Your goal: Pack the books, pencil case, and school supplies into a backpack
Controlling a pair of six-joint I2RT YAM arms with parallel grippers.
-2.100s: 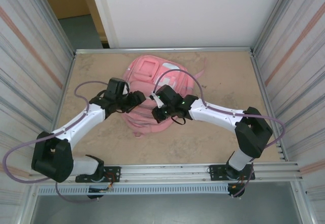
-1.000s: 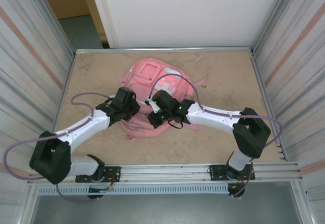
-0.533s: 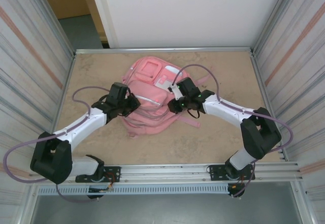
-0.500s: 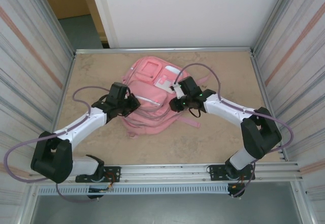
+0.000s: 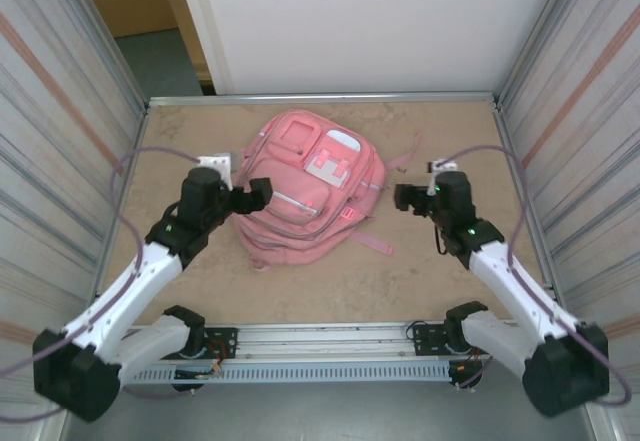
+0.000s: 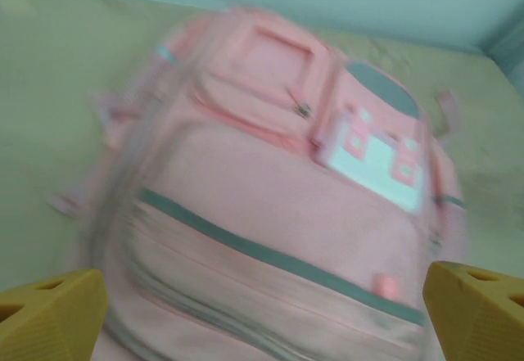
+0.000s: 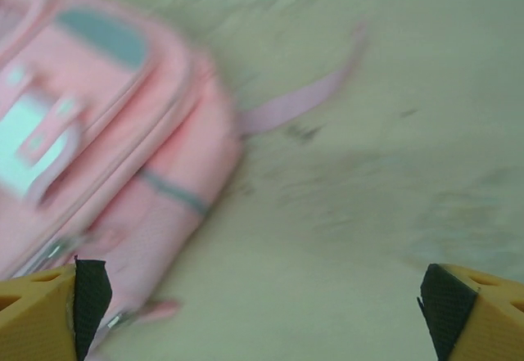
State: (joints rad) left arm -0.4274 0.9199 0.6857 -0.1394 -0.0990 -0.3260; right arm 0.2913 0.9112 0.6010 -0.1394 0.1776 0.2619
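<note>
Top external view: both arms have backed off the backpack, which lies flat mid-tabletop, zips seemingly closed. Left gripper & right gripper are now spread wide, holding nothing, one either side. Packing prob. done.
</note>
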